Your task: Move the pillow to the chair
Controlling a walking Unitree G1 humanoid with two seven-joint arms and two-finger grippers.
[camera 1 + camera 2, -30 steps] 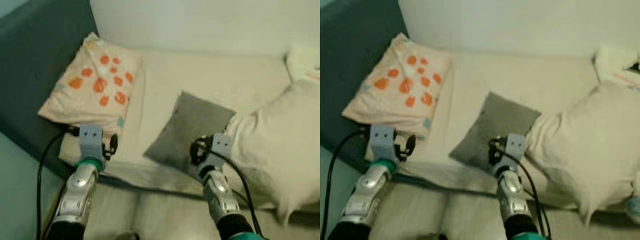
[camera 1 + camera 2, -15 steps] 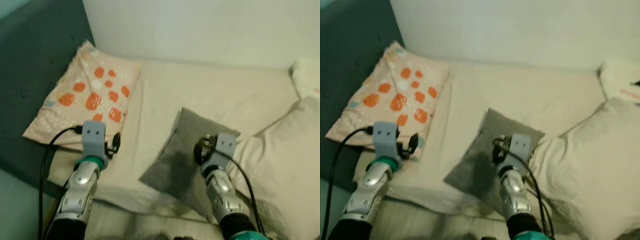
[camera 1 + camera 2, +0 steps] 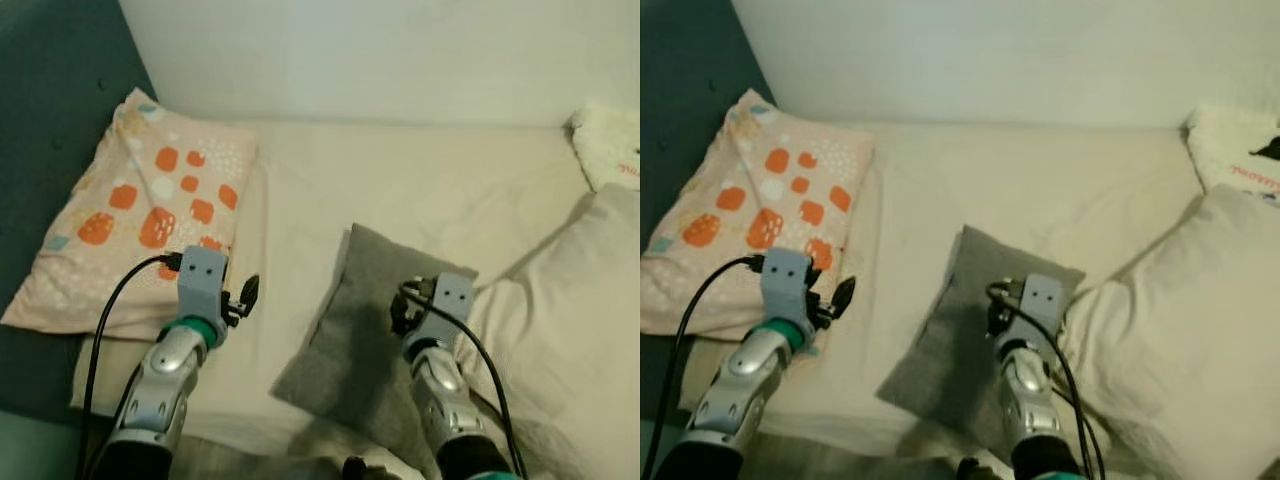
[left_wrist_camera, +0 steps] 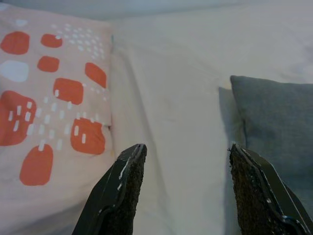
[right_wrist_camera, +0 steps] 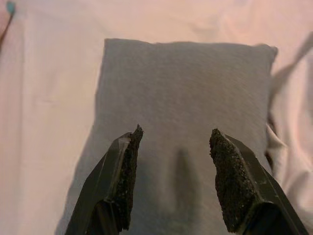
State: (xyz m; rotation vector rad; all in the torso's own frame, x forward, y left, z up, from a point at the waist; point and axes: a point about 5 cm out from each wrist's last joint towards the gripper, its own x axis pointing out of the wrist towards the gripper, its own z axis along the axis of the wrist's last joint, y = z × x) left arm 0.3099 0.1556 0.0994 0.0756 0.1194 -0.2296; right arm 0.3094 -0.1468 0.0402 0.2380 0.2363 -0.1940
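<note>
right wrist view, grey pillow beneath parted right jaws

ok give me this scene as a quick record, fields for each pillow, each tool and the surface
surface: cream sheet against a white wall
grey pillow: lies flat near the middle of the sheet
patterned pillow: pink with orange patches, to the robot's left
large cream pillow: to the robot's right, beside the grey one
right tool: open, over the grey pillow, not gripping it
left tool: open, over bare sheet between the patterned and grey pillows
</note>
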